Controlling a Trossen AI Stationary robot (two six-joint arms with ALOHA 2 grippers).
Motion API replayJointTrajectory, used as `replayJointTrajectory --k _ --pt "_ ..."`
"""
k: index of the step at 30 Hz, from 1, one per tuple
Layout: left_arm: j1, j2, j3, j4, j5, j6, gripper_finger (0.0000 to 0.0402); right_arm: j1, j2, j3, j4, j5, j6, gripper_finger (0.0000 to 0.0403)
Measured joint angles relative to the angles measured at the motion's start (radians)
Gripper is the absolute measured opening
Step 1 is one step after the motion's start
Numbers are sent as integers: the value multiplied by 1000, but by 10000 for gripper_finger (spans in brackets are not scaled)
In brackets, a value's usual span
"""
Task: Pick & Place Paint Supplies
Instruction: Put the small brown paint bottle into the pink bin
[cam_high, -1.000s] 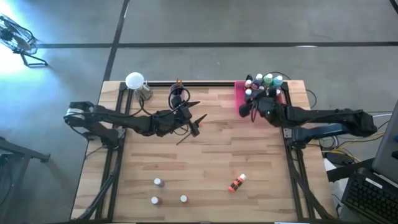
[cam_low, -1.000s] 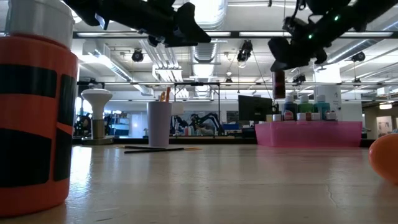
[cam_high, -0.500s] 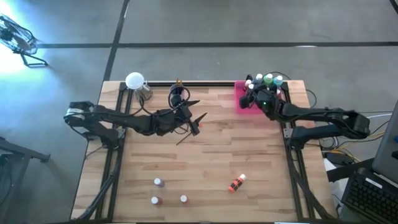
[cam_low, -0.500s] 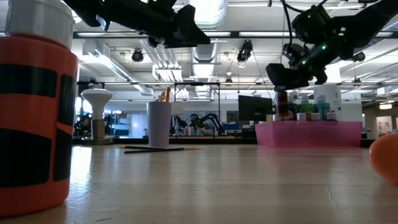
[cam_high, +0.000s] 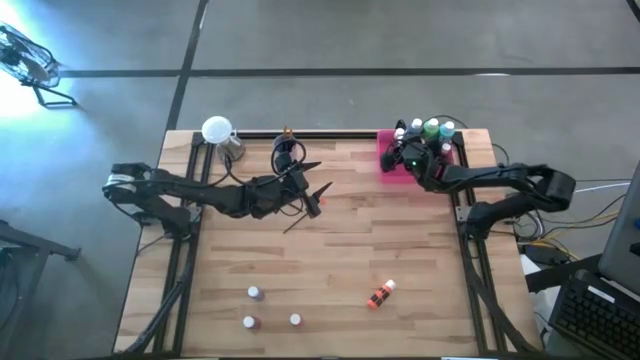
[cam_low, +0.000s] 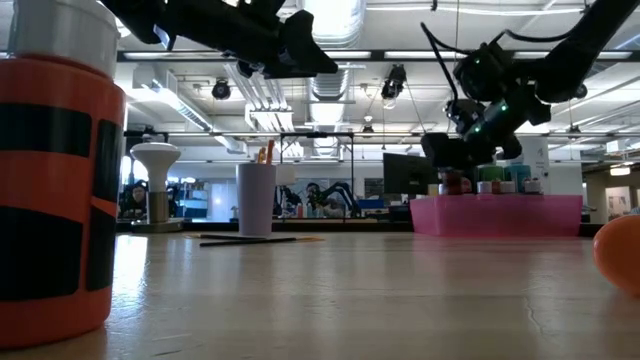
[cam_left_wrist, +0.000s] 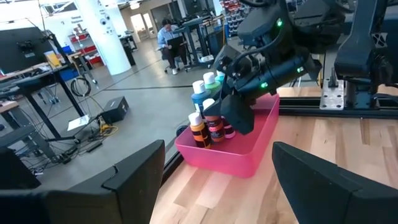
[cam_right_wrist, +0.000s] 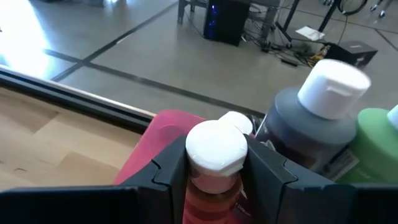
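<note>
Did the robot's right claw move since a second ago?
Yes. The right gripper, holding a white-capped paint bottle, went lower over the pink tray.

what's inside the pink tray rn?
Upright white-capped paint bottles crowd the pink tray. The right gripper holds a reddish-brown bottle over it. The tray floor is hidden.

The right hand (cam_right_wrist: 214, 171) grips a white-capped red bottle (cam_right_wrist: 214, 163) over the pink tray (cam_right_wrist: 163, 132).
</note>
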Motion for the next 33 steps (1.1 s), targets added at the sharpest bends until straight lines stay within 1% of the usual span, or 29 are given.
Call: replayJointTrajectory --k 5,10,14,19,24,27,33 --pt "0 0 0 0 0 15 300 -20 62 -2 72 0 1 122" --pt "2 0 0 0 0 18 300 -37 119 -4 99 3 1 113" --pt "7 0 0 0 0 20 300 -42 160 -4 122 6 0 113" --pt "15 0 -1 1 0 21 300 -45 207 -6 136 63 1 124" --pt "23 0 -1 1 0 21 300 -47 237 -5 178 67 -8 113" --pt "28 0 -1 1 0 21 300 -48 246 -7 209 64 -11 113" --pt "32 0 -2 1 0 21 300 -55 243 -8 208 58 -33 143"
